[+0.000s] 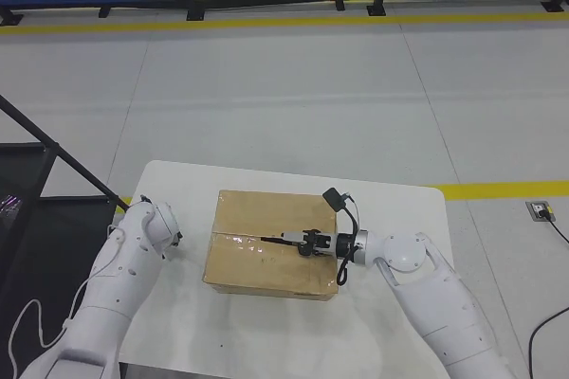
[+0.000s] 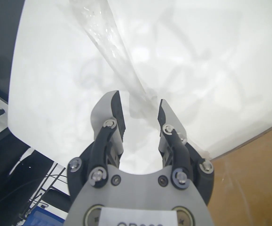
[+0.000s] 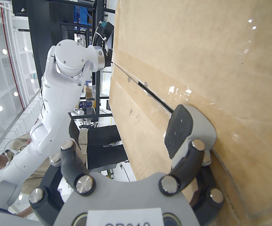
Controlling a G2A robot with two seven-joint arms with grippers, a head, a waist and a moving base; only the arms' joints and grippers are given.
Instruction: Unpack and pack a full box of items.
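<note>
Two open grippers attend the cardboard box (image 1: 266, 213), which sits closed in the middle of the white table (image 1: 389, 204). The right gripper (image 3: 126, 132), spread wide, rests on the top seam (image 3: 147, 90). The left gripper (image 2: 138, 105), jaws apart, hangs beside the box's end with a clear tape strip (image 2: 98, 31) running between them. Unsealing looks under way; next, the left likely must pinch that strip and peel.

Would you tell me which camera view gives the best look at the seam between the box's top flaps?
The right wrist view: the seam runs up close as a dark gap along the box top. The top view shows it as a thin line, partly under the right gripper. The left wrist view catches a corner of the cardboard.
</note>
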